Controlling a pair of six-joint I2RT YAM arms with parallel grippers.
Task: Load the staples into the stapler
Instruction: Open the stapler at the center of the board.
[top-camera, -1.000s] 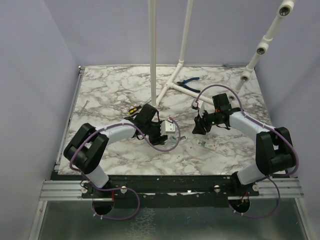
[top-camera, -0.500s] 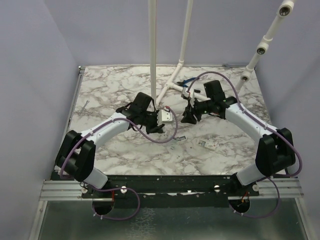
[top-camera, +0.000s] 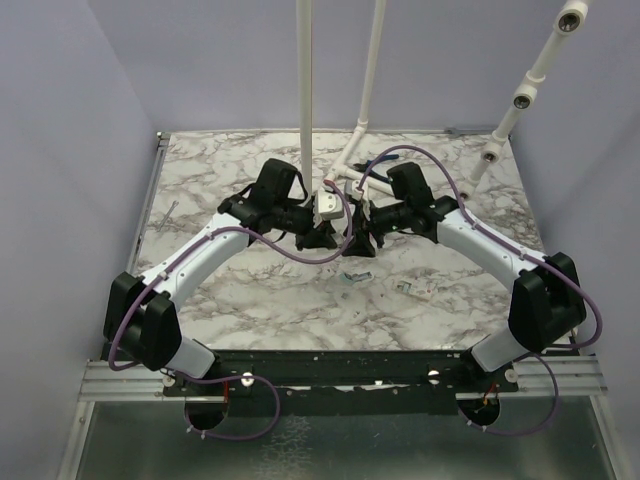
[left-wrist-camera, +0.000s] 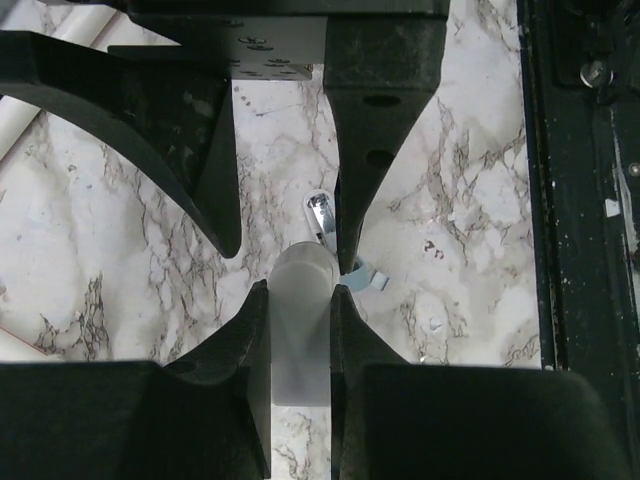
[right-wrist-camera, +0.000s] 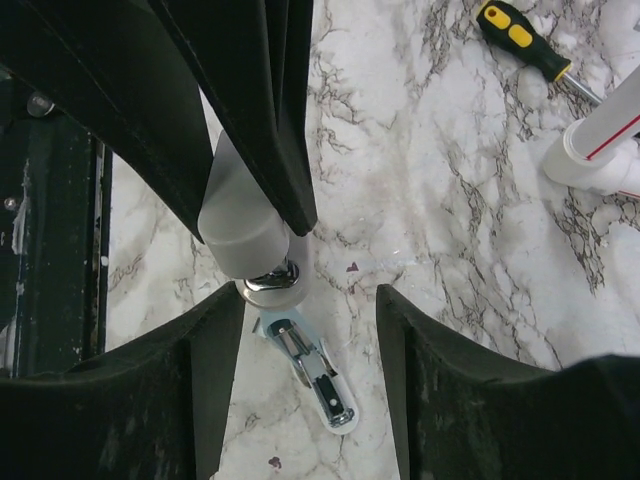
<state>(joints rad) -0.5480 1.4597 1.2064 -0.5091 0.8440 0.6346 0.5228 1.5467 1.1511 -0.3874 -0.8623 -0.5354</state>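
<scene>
My left gripper (left-wrist-camera: 300, 290) is shut on the pale frosted top of the stapler (left-wrist-camera: 300, 330). In the right wrist view a separate pale blue-green and silvery item lies on the table below those fingers. My right gripper (right-wrist-camera: 310, 300) is open, and its fingers (right-wrist-camera: 205, 380) are high above that item without touching it. In the top view the left gripper (top-camera: 322, 238) and the right gripper (top-camera: 358, 243) meet tip to tip over the table's middle, and the stapler is hidden between them.
A small pale item (top-camera: 352, 276) and a small flat pack (top-camera: 415, 288) lie on the marble table (top-camera: 230, 290) near the grippers. A white pipe frame (top-camera: 345, 165) stands just behind them. A yellow-and-black screwdriver (right-wrist-camera: 525, 45) lies beside the pipe foot (right-wrist-camera: 600, 150).
Both arms have stretched away from their bases and swung inward. The left gripper has lifted the stapler. The right gripper has come across to meet it.
</scene>
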